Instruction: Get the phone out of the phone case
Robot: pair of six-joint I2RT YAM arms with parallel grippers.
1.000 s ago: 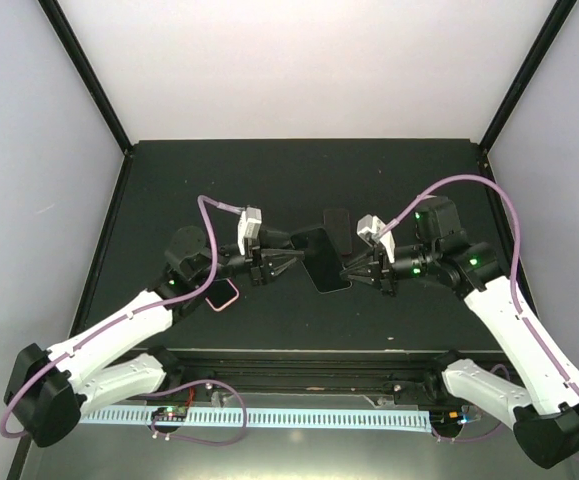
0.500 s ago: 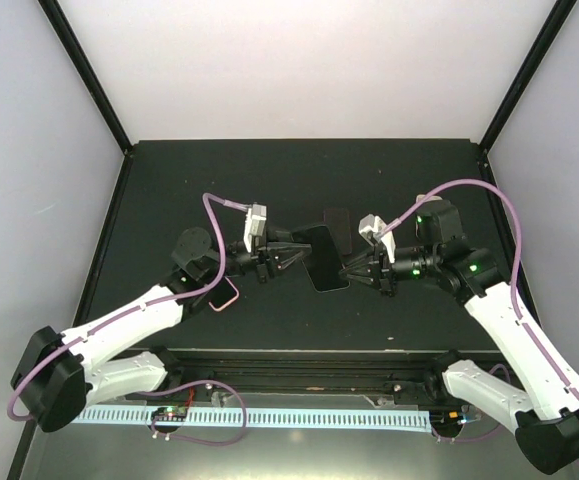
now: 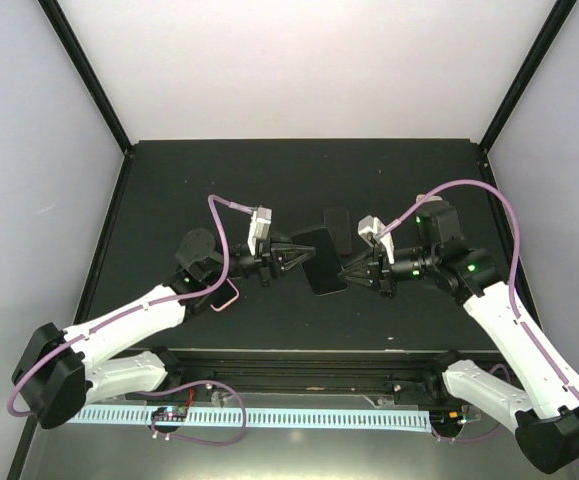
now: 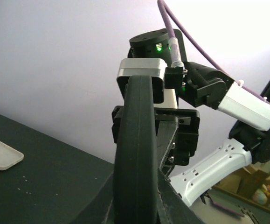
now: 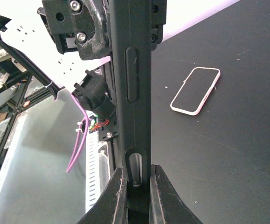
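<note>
Phone case (image 5: pixel 132 93) sits broad face up over the middle of the desk, pinched from both ends between the arms. Left gripper (image 3: pixel 302 258): fingers drawn in narrow, clamped on the case's left end. Right gripper (image 3: pixel 345 270): equally narrow, clamped on the right end, with the case's side buttons facing its wrist camera. I read the phone (image 3: pixel 320 262) as seated in the case; from above I cannot tell the two apart. A pink-rimmed handset (image 3: pixel 224 296) lies flat toward the near-left corner, well apart. A dark slab (image 3: pixel 336 228) lies just beyond the case, toward the far edge.
</note>
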